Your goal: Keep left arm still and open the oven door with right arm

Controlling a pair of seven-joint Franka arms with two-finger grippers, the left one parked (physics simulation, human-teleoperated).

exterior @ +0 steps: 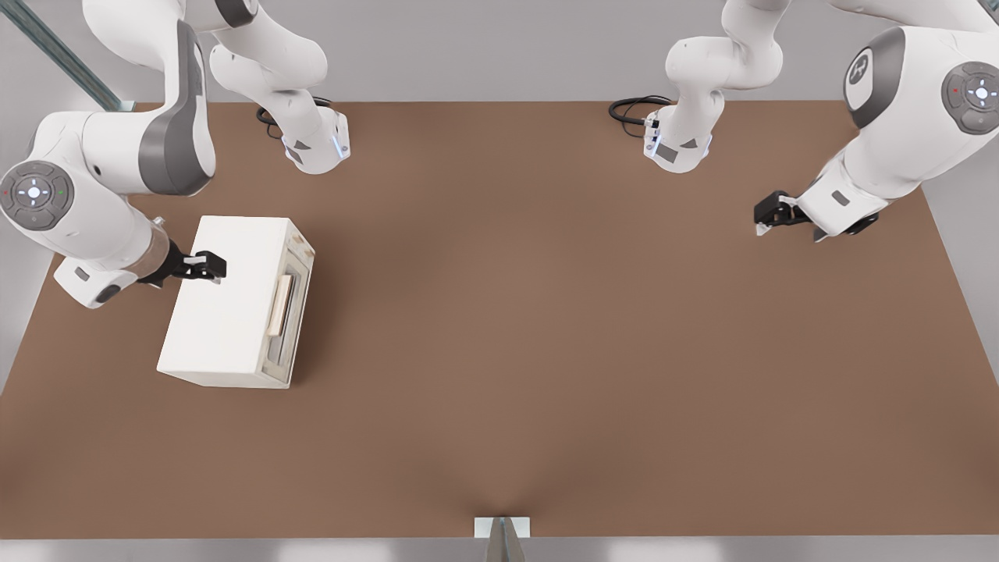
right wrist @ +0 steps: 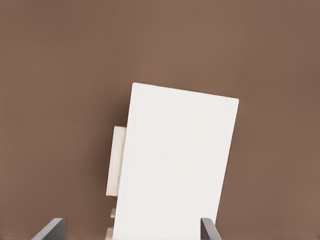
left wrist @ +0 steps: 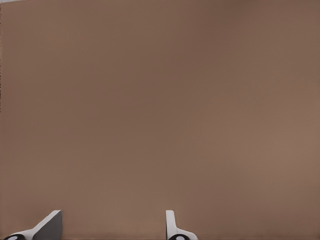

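Overhead, at the front view's left, one white jointed right arm with grey joint covers [exterior: 117,195] reached down over the brown desk [exterior: 546,328]. Its black two-finger gripper [exterior: 204,267] hung above the plain white top of the single cream-white box oven [exterior: 226,300], near the top's edge on the front view's left. In the right wrist view the gripper [right wrist: 131,229] showed two grey fingers [right wrist: 50,230] standing well apart with the oven [right wrist: 175,165] top between and below them, so the jaws were released and held nothing.

The oven stood on the desk in the left half of the front view, slightly turned. Its one cream-framed oven door [exterior: 286,316] faced the front view's right and lay flush against the box, closed. One pale tan bar handle [exterior: 281,304] ran along the door; the wrist view caught that handle [right wrist: 116,160] poking out past the top's edge. The gripper was apart from both door and handle.

Two black cable coils [exterior: 636,105] lay near the arm bases at the desk's far edge.
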